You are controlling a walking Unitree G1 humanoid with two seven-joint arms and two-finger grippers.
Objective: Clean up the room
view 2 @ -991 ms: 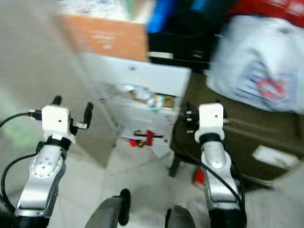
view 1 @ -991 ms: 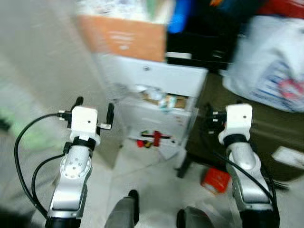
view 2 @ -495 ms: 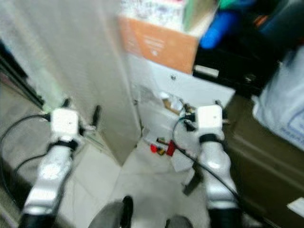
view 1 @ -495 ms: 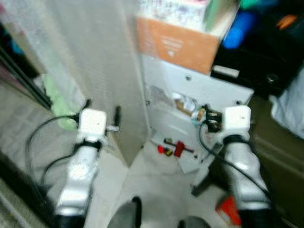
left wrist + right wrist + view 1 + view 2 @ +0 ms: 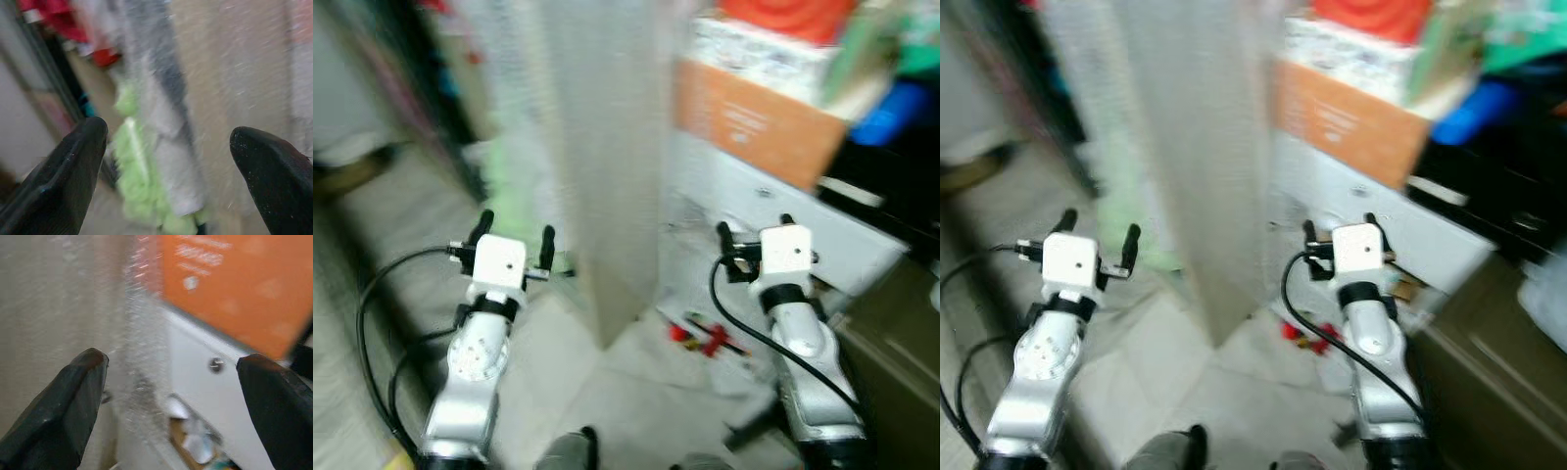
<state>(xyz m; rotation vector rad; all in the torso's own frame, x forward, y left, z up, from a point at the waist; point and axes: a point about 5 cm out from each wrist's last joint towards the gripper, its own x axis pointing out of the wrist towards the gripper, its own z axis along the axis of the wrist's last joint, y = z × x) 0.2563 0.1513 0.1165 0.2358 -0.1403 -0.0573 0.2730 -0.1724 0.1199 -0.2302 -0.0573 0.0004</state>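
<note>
Silver arms reach forward, both empty: the left claw (image 5: 513, 231) and the right claw (image 5: 754, 230) each stand wide apart. Just beyond, small red clutter (image 5: 702, 336) lies on the pale floor (image 5: 636, 392) at the foot of a white drawer unit (image 5: 803, 211), with an orange box (image 5: 759, 122) on top. Everything is blurred, so settling the view first, then lowering one claw squarely over the clutter, seems wisest.
</note>
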